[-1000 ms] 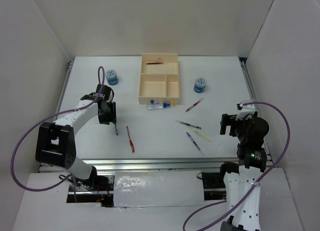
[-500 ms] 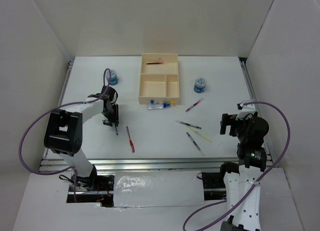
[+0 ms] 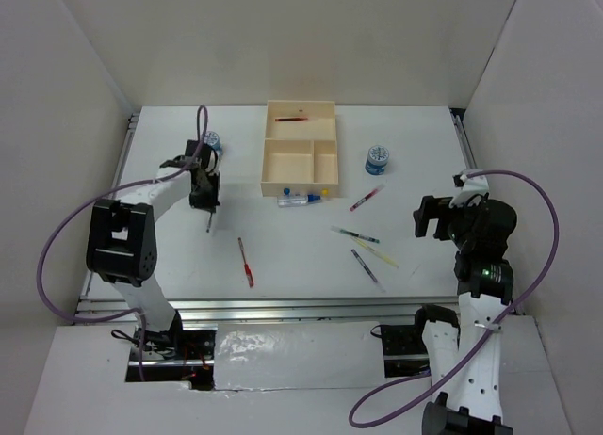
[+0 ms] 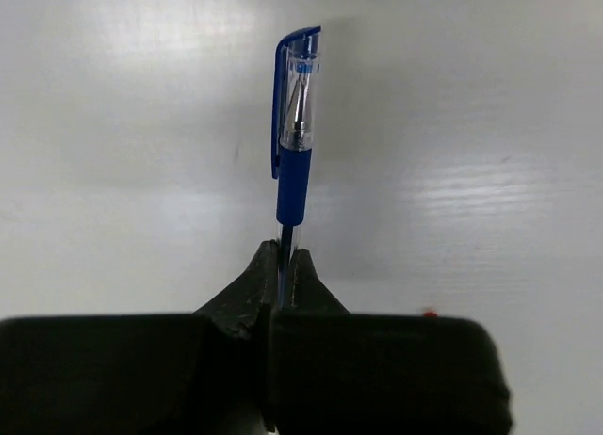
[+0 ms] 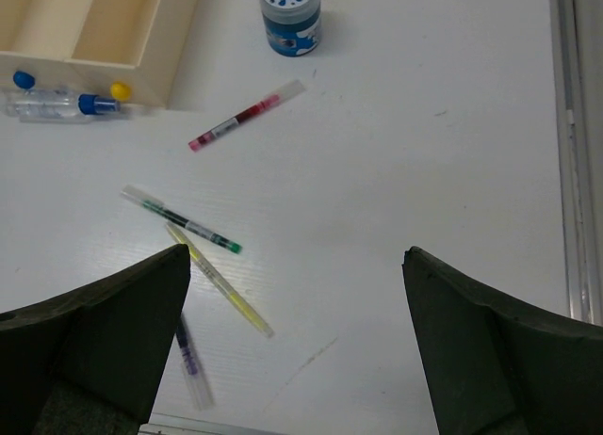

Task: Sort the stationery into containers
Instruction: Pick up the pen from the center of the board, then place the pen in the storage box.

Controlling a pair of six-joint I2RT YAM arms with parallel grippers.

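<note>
My left gripper [image 3: 205,201] is shut on a blue-capped pen [image 3: 208,222] and holds it above the table, left of the cream tray [image 3: 267,164]. In the left wrist view the pen [image 4: 294,143] sticks out past the closed gripper [image 4: 281,256]. My right gripper [image 3: 426,218] is open and empty at the right, and in its wrist view [image 5: 297,251] it hovers over the table, with pens in view. A red pen [image 3: 292,120] lies in the tray's long section. In front of the tray and to the right lie a green pen [image 5: 184,220], a yellow pen [image 5: 221,282] and a purple pen [image 5: 188,355].
A red pen [image 3: 246,263] lies mid-table. A pink marker [image 5: 247,115] and a blue-white cylinder [image 5: 290,16] lie right of the tray. A clear pen [image 5: 57,105], a blue piece [image 5: 24,79] and a yellow piece [image 5: 120,91] sit at its front wall. A second cylinder [image 3: 213,141] peeks behind the left arm.
My left gripper has closed on the blue pen, lifted it off the table and moved it towards the back. My right gripper has shifted slightly.
</note>
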